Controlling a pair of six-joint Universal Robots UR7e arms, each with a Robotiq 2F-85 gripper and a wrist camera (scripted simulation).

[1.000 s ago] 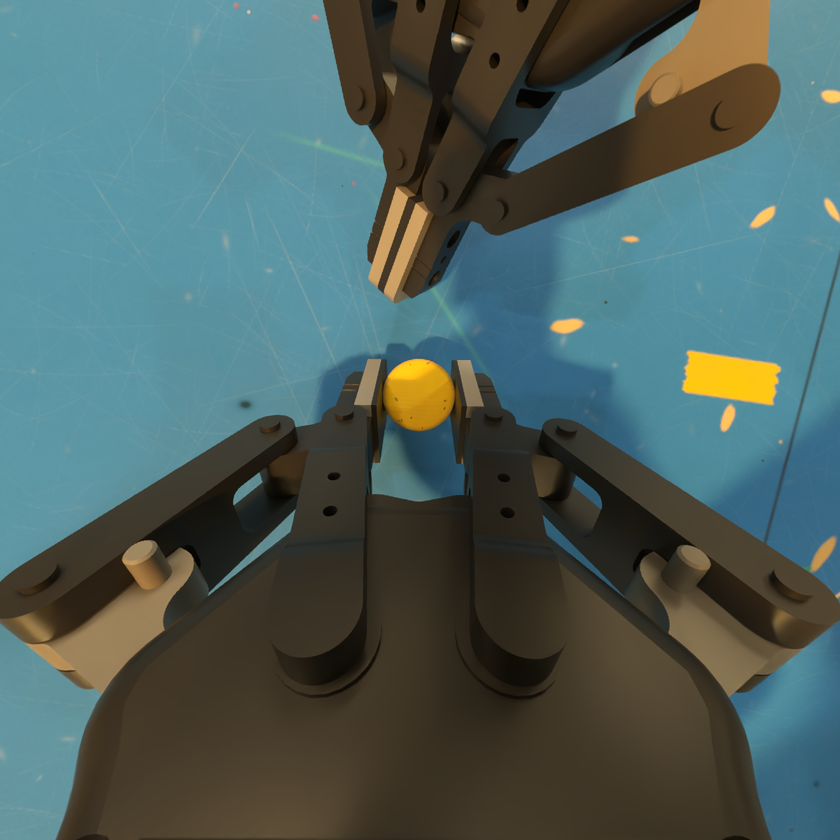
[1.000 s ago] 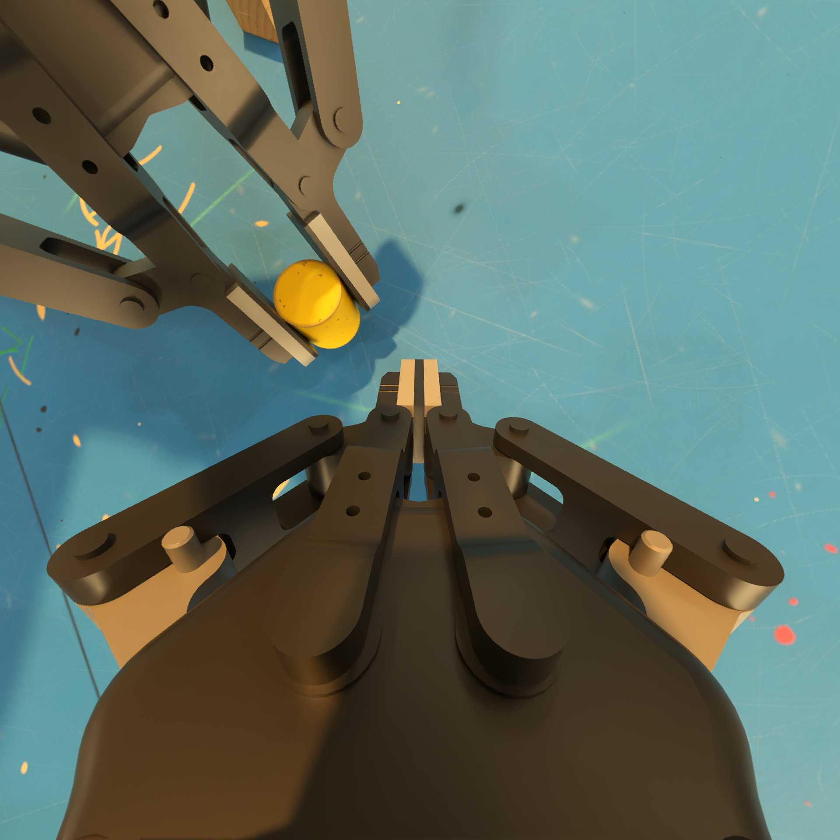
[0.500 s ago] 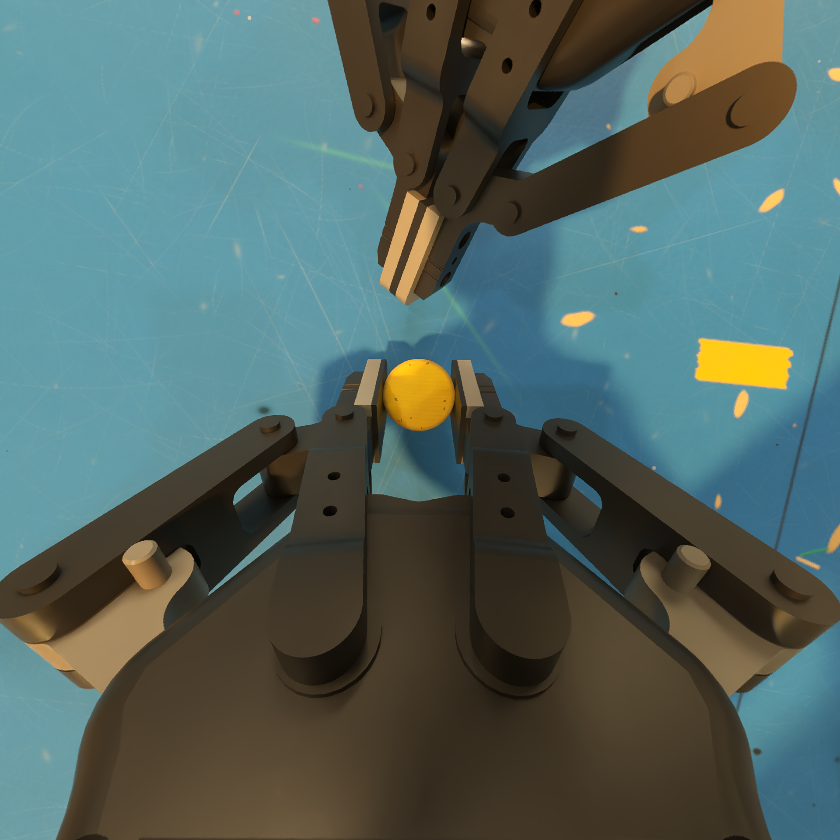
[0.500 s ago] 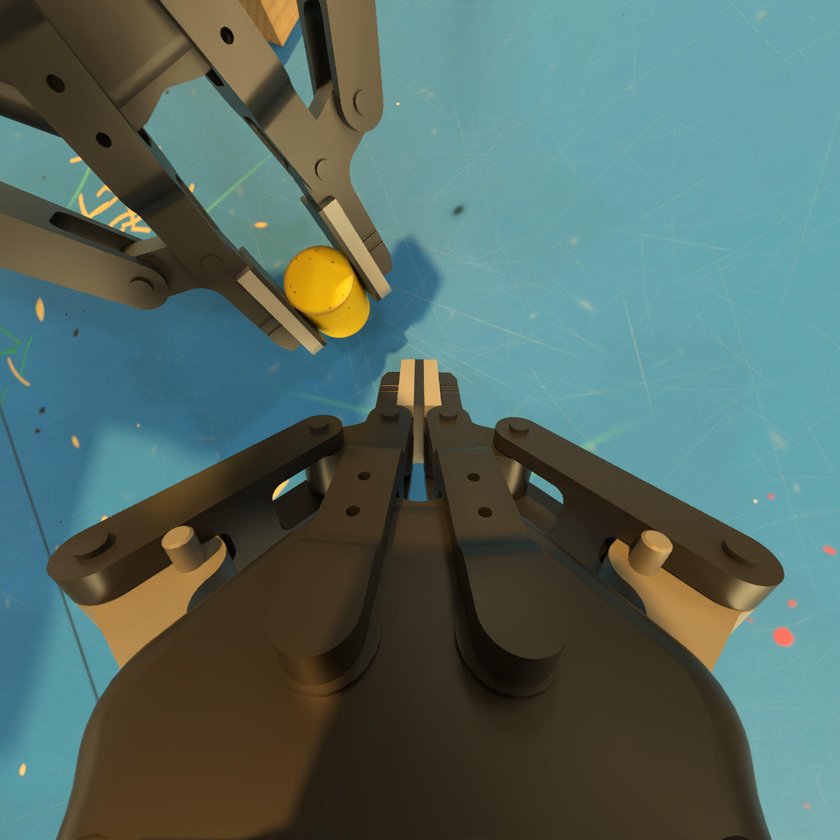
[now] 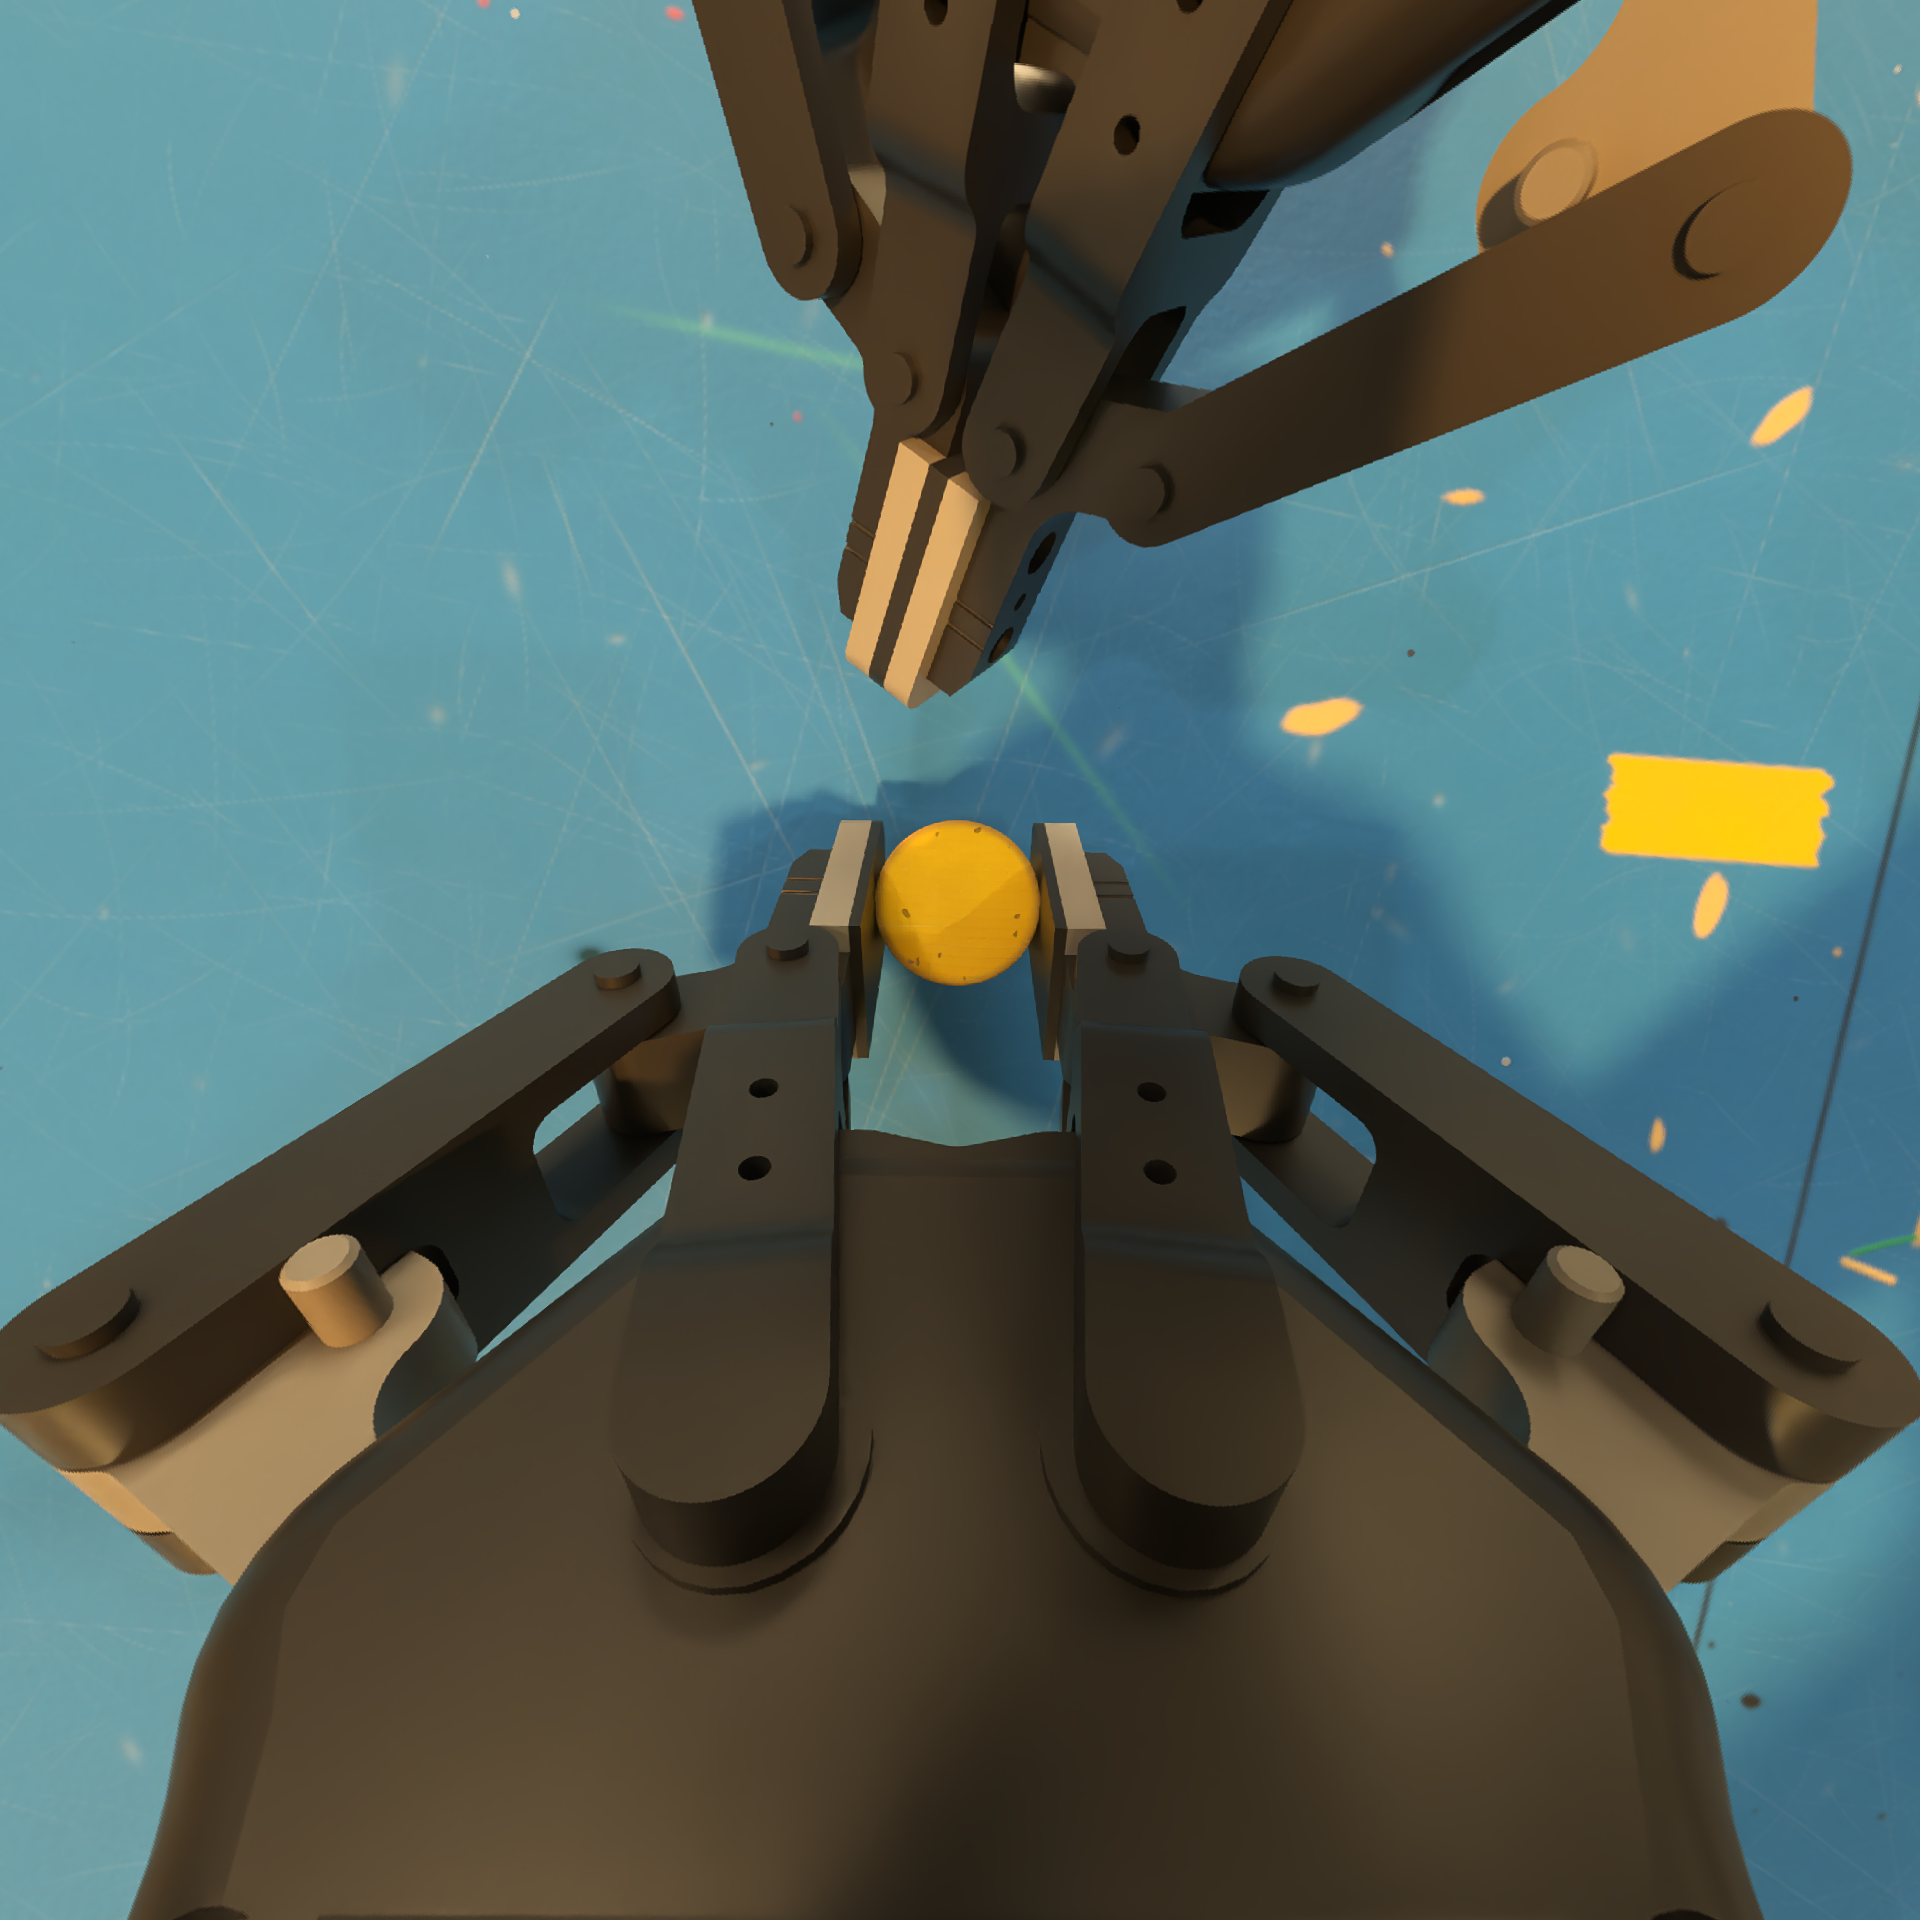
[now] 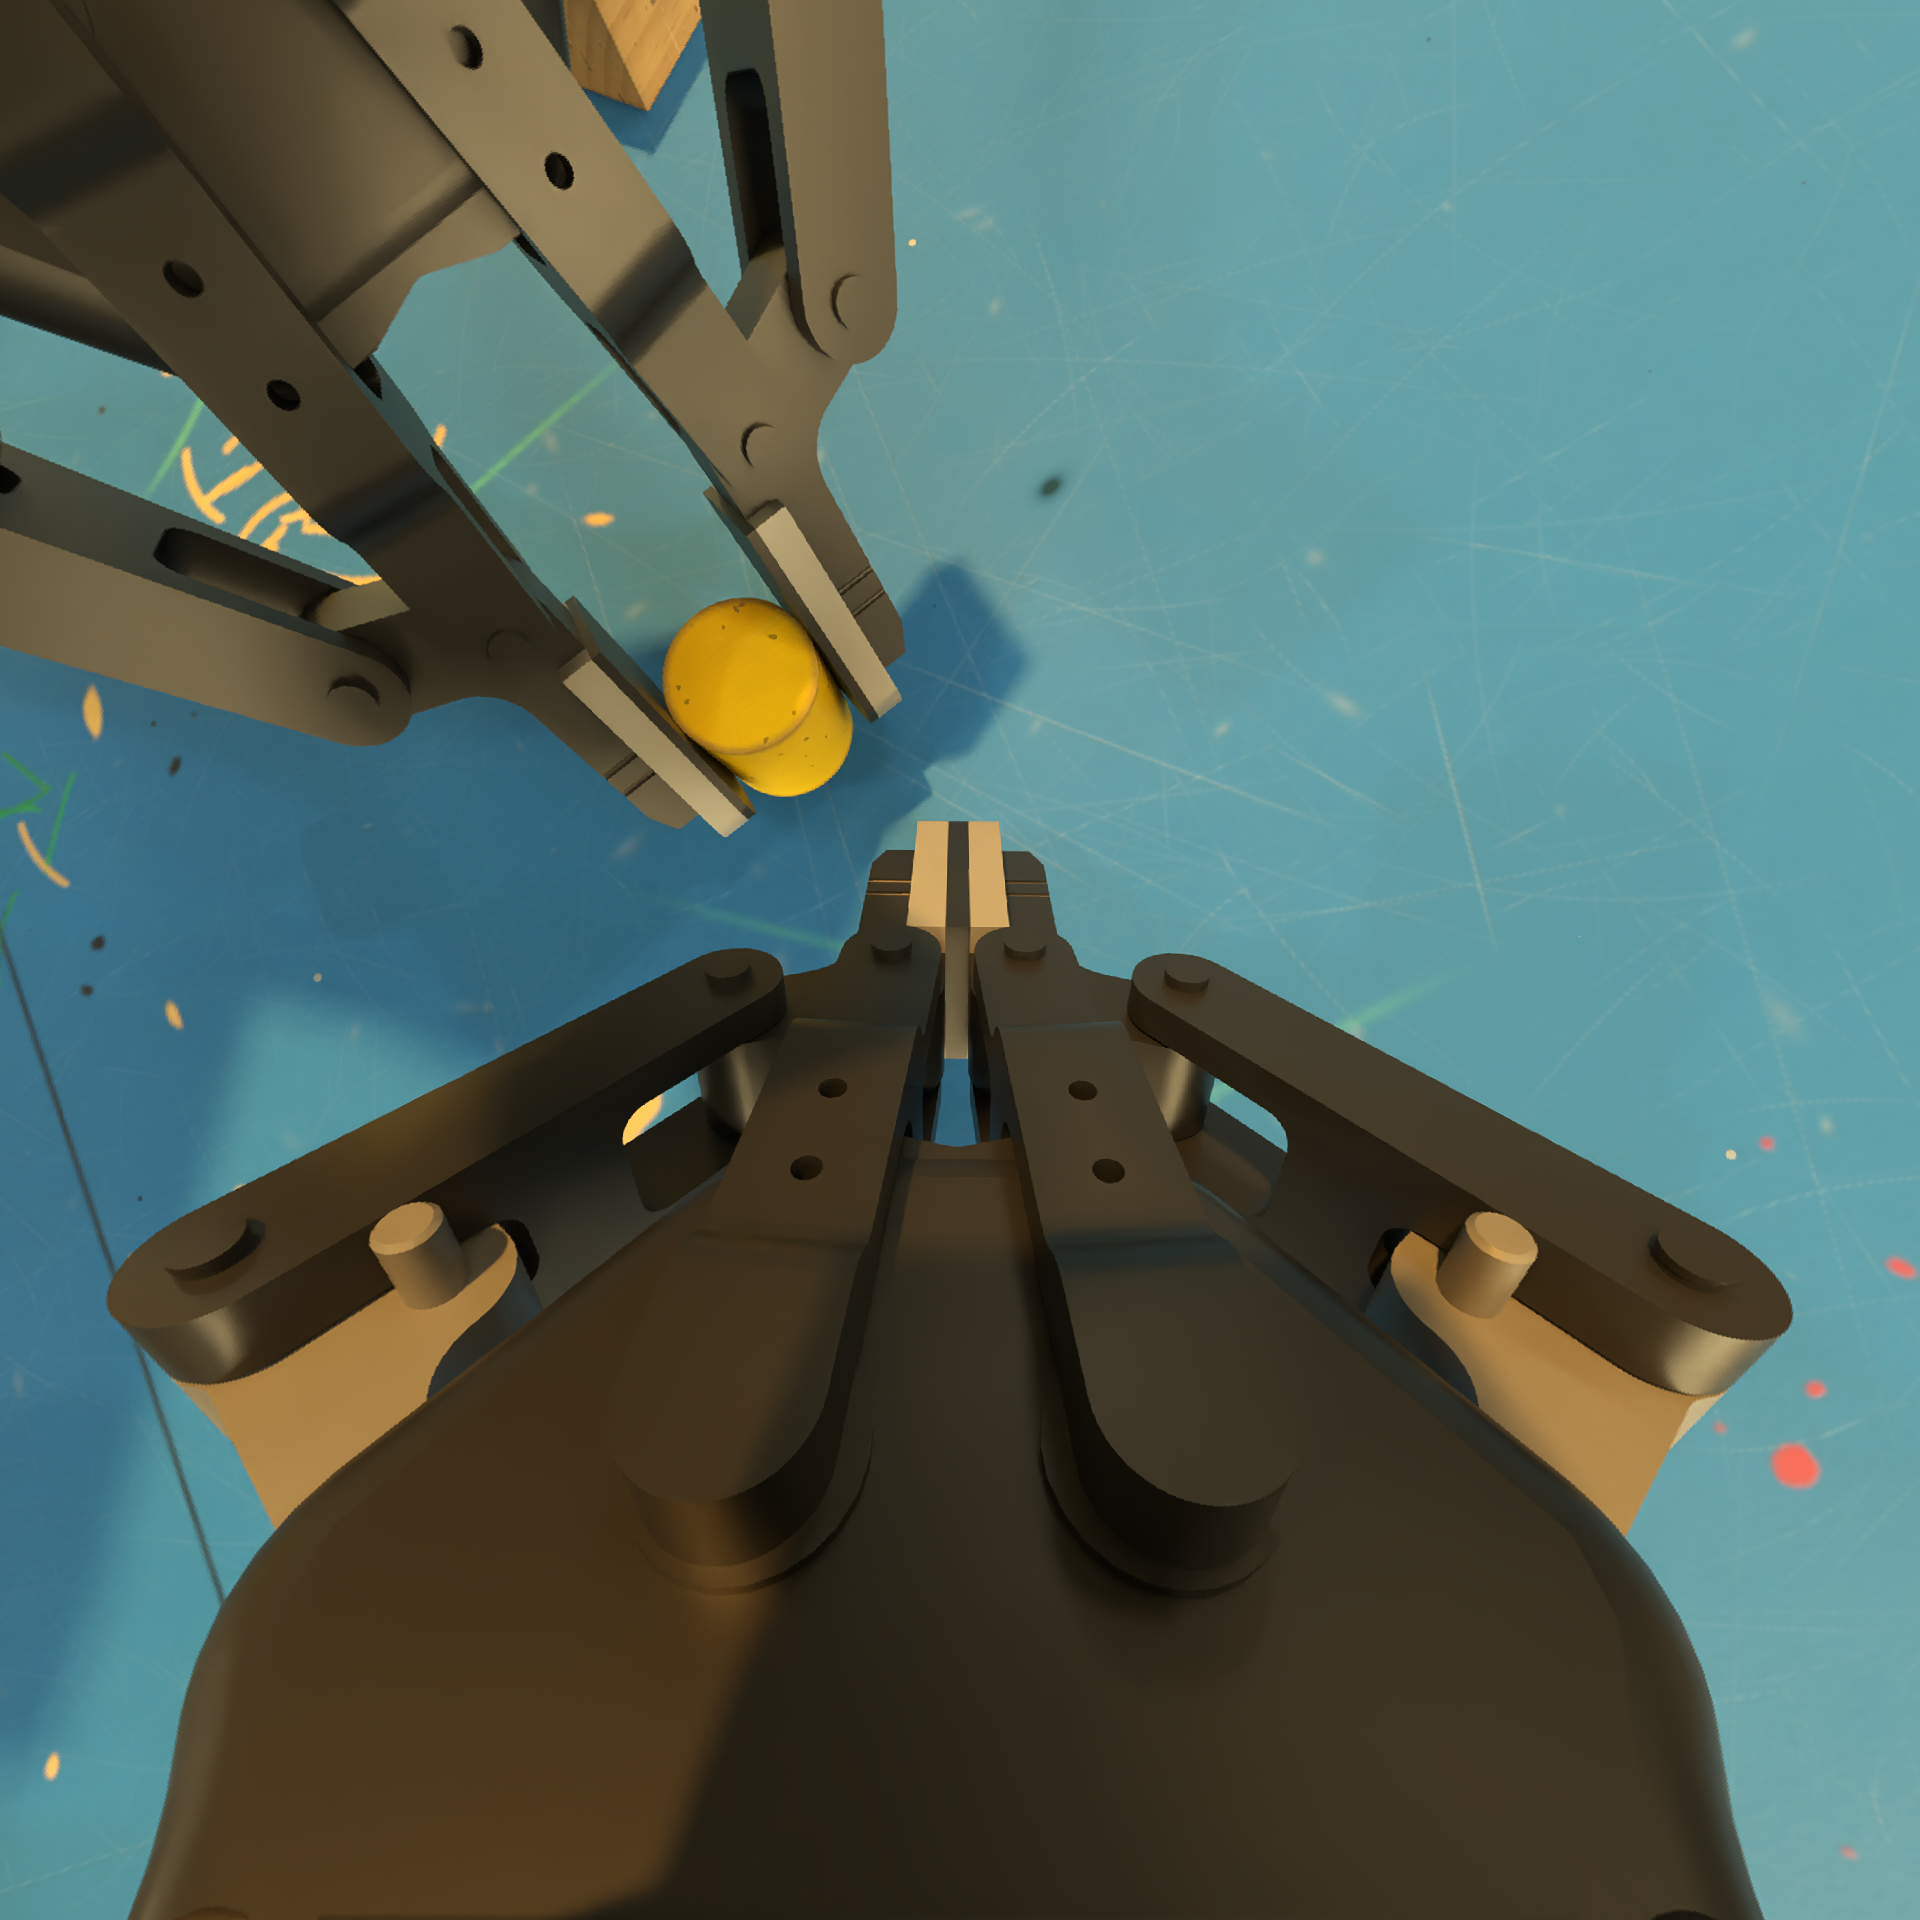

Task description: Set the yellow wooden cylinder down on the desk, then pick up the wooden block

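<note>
Left claw (image 5: 957, 902) clenched on yellow wooden cylinder (image 5: 957, 902), pads flat against its curved sides, axis pointing down along the fingers. Upright grip, probably so the flat end lands square on the desk (image 5: 312, 520) and nothing rolls on release. Bottom end close over its own shadow in the right wrist view (image 6: 764, 698); contact with the desk not resolvable.

Cylinder: short, stubby, glossy yellow, rounded top edge, a few dark specks, faint grain.

Right claw (image 5: 914, 613) pressed fully closed on nothing, tips angled toward the cylinder, just beyond it, not touching. Likely parked clear of the drop spot.

Strip of yellow tape (image 5: 1714, 810) on the desk, well right of the cylinder.

Farther out, corner of the wooden block (image 6: 629, 52) visible behind the left claw's linkage, pale with visible grain, on the desk, mostly hidden. Not yet picked.
</note>
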